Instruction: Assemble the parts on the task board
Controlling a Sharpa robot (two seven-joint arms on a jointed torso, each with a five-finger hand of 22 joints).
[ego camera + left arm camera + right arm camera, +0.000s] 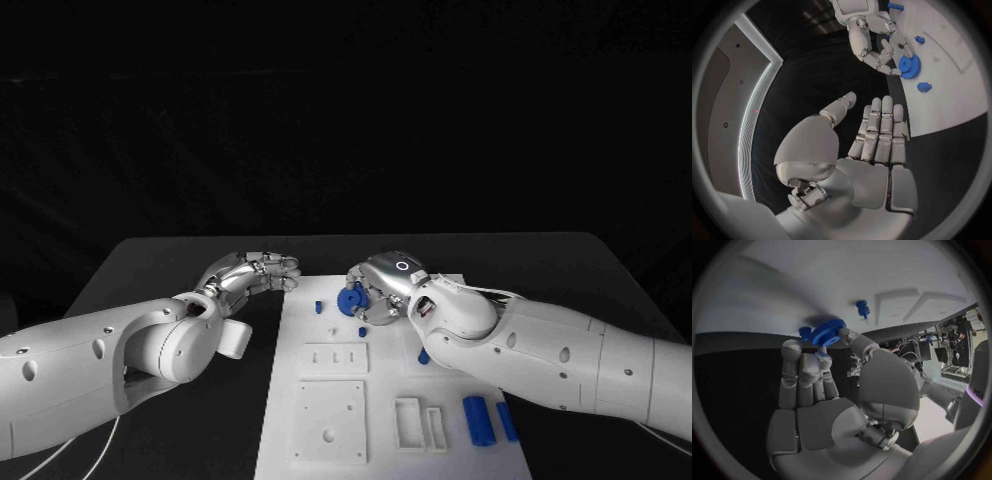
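The board [335, 400] lies on the black bench [173, 260], and everything below is placed from it.

The right hand [378, 292] sits over the board's far end. Its fingers are clamped on a blue gear [349, 299]; in the right wrist view the gear [829, 332] is held at the fingertips [791, 347], just off the white surface, with a small blue peg [805, 332] touching or just beside its rim, though I cannot tell which. The left wrist view shows the same grip from the other side: the gear [909, 66] is pinched by the right hand [878, 47] above the board [954, 100].

The left hand [257, 273] hovers over the bench just beside the board's far left corner, off the plate. It holds nothing; in its own wrist view the fingers [881, 125] lie straight and side by side, with the thumb set apart from them.

Other blue parts rest on the board: a small peg [319, 306] near its left edge by the gear, another [362, 331] just nearer than the gear, and two blue cylinders [477, 419] lying side by side near the right edge at the near end. Pale raised blocks [333, 420] occupy the board's middle and near part.
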